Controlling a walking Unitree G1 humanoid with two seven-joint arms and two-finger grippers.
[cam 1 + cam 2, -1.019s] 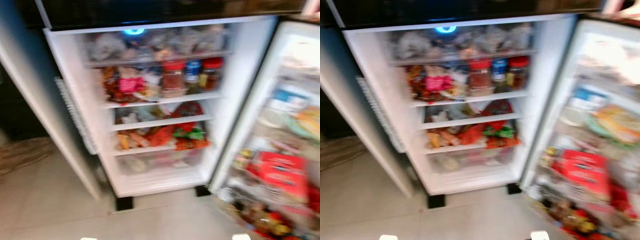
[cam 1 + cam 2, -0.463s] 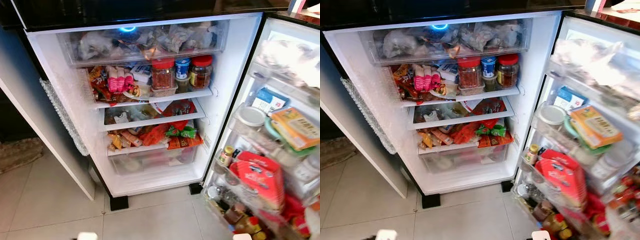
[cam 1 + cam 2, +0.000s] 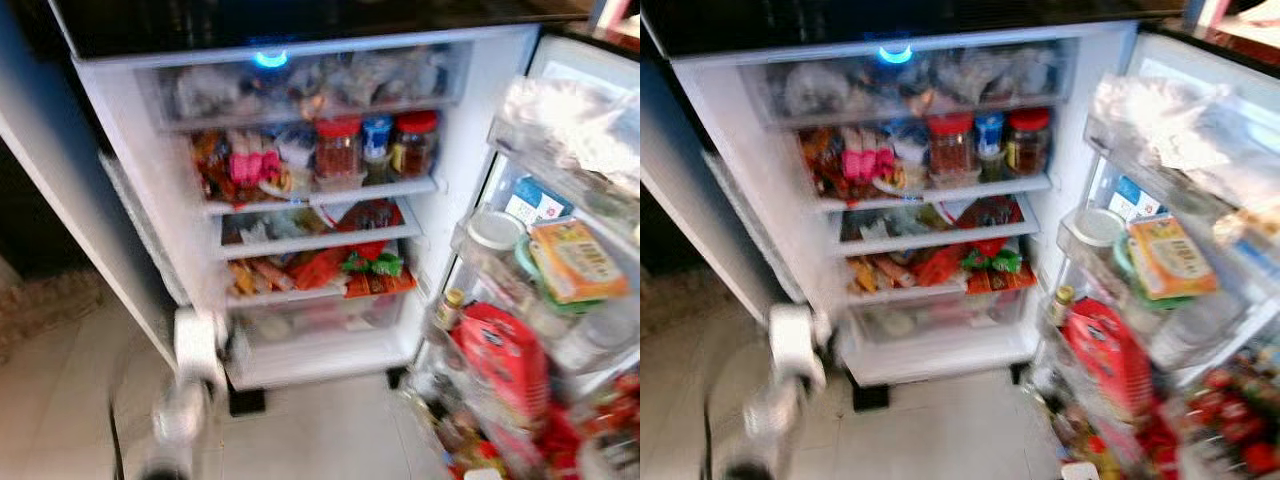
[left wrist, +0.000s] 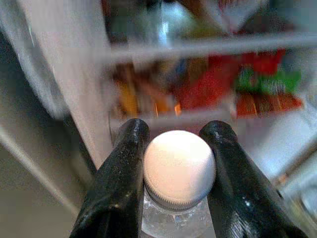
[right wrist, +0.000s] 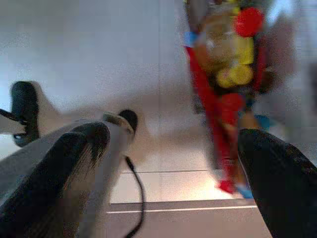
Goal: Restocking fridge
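From the head cameras, the open fridge stands ahead, its shelves crowded with jars and packets, its door swung out on the right, racks full. Low on the left, blurred, the left arm lifts a white-capped bottle near the fridge's bottom left corner.

In the left wrist view, the left gripper has its two black fingers pressed against a clear water bottle's white cap.

In the right wrist view, the right gripper hangs with fingers spread wide above the tiled floor.

Motion-blurred throughout; bright fridge interior, blue light glowing.
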